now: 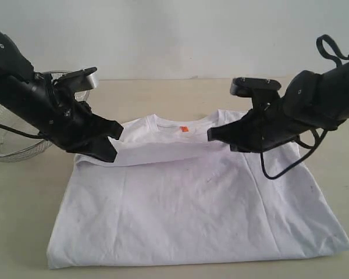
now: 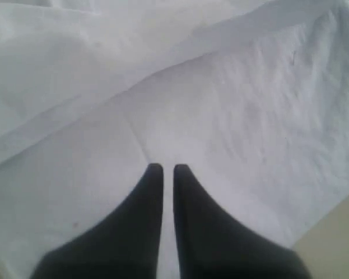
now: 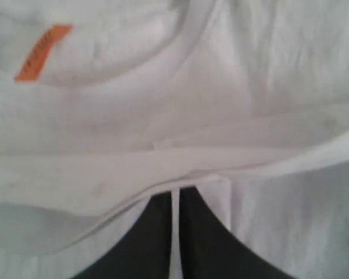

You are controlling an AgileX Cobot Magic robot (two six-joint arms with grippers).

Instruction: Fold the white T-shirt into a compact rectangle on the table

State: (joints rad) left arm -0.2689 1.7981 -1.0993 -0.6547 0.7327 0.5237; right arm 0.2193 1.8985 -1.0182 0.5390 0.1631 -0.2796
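White cotton covered the middle of the table (image 1: pixel 163 96). The white T-shirt (image 1: pixel 186 215) lay flat there, collar toward the far edge and orange neck tag (image 1: pixel 184 129) showing, with a fold of fabric drawn across the chest. You had the left gripper (image 1: pixel 115 143) over the left end of that fold, jaws narrowed to a slit and holding nothing. You had the right gripper (image 1: pixel 213 135) at the other end, jaws closed on the fold, fingertips hidden beneath it. A wire-mesh basket (image 1: pixel 11 148) stood behind the left arm.
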